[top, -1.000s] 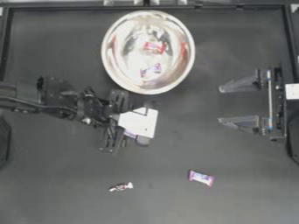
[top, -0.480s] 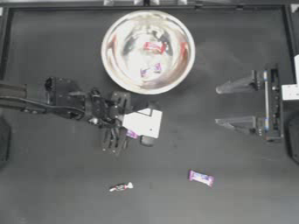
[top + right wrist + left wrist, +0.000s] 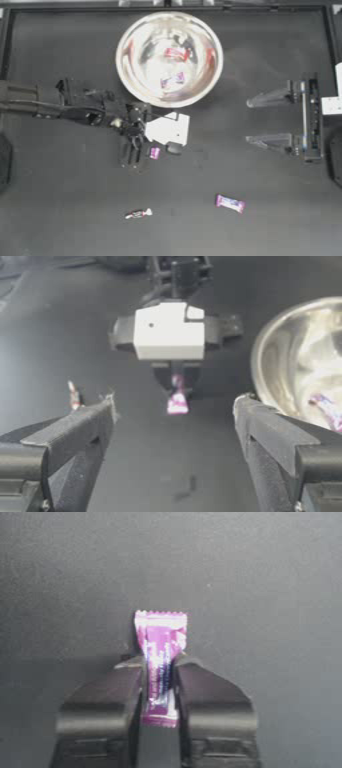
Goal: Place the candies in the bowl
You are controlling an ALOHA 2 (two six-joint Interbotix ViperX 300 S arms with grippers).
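Left gripper (image 3: 159, 684) pinching a purple candy (image 3: 159, 657), just off the bowl (image 3: 133, 75) rim toward the table's near edge.

Wrapper looks light, thin, crinkly; likely to slip, so a mid-body hold suits it. Two candies lie in the bowl, two more near the table's near edge. Right gripper (image 3: 264, 120) waits spread by the right edge.

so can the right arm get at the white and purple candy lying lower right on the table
Probably yes: the right tool is open and idle, and bare dark table lies between it and that white-and-purple wrapped candy.
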